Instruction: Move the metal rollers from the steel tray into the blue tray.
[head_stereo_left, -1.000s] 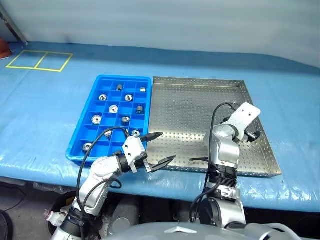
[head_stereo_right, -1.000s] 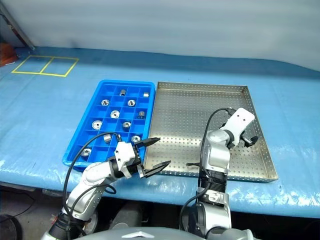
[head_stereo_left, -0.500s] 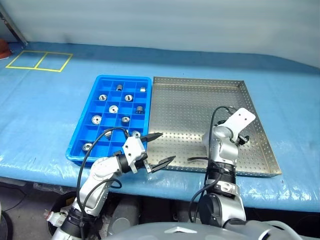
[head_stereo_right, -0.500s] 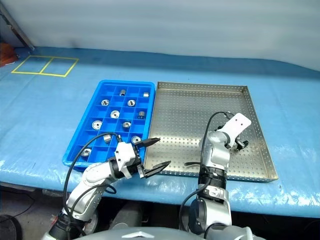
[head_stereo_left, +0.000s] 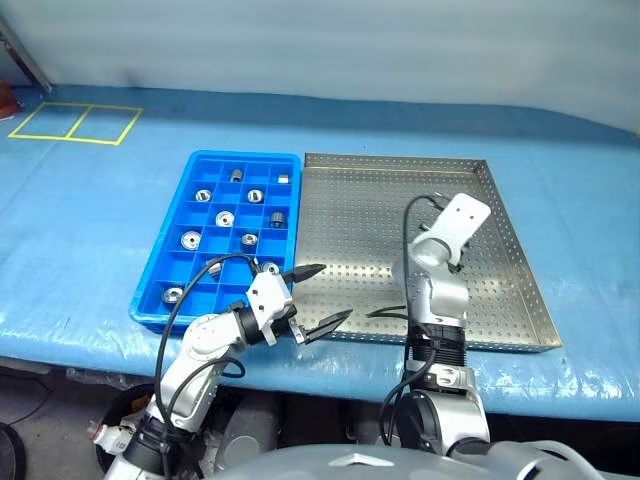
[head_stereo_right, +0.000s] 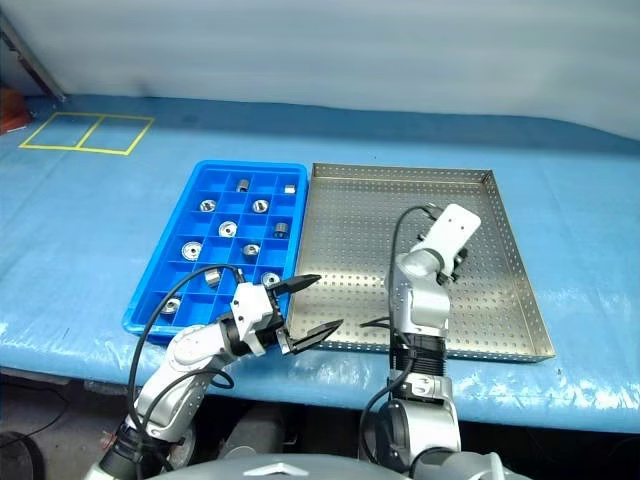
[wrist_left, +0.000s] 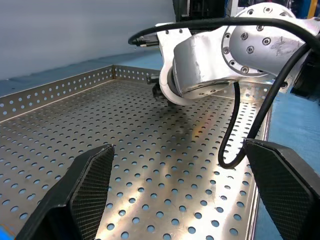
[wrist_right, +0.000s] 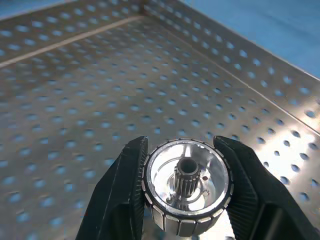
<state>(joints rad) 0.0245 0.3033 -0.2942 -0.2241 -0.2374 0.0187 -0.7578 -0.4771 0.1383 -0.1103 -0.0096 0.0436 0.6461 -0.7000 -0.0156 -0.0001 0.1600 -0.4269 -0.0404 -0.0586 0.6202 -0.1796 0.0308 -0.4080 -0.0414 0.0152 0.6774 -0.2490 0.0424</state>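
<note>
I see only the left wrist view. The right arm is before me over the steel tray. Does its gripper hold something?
Observer: Yes. In the right wrist view the right gripper is shut on a metal roller above the steel tray.
Operator: Are other rollers left in the steel tray?
Observer: I see none on the floor that shows in the head views.
Operator: And the blue tray, has it free places?
Observer: Yes. The blue tray holds about ten rollers, and several compartments are empty, among them some in the near row.
</note>
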